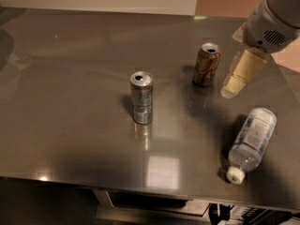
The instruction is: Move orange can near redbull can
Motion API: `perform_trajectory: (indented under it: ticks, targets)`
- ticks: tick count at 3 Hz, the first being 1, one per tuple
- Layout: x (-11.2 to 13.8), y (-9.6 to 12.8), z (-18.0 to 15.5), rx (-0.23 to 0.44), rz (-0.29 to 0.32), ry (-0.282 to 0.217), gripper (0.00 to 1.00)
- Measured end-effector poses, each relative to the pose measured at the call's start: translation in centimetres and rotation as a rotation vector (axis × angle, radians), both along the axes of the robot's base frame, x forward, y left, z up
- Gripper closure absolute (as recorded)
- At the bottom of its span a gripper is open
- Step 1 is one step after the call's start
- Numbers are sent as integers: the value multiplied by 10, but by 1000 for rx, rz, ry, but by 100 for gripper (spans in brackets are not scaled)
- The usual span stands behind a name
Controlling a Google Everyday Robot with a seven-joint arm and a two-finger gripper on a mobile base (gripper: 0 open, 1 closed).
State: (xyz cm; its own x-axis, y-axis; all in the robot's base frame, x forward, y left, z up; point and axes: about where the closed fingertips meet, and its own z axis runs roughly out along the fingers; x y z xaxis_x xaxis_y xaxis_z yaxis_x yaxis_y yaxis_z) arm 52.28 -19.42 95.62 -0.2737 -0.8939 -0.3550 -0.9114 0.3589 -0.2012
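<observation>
The orange can (206, 64) stands upright on the steel table (84, 55), right of centre. The redbull can (141, 97) stands upright near the table's middle, about a hand's width to the left and nearer the front. My gripper (233, 83) hangs in from the upper right, just to the right of the orange can and slightly in front of it, not touching it. Its body and tan fingers show, pointing down toward the tabletop.
A clear plastic bottle (251, 142) with a white cap lies on its side at the front right, below the gripper. The table's front edge (140, 184) runs along the bottom. A pale wall stands behind the table.
</observation>
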Motion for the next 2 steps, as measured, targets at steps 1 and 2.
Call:
perform_trajectory:
  ticks: [1, 2]
  targets:
    - [39, 9, -8, 77, -35, -10, 0]
    - [75, 11, -18, 152, -88, -5, 0]
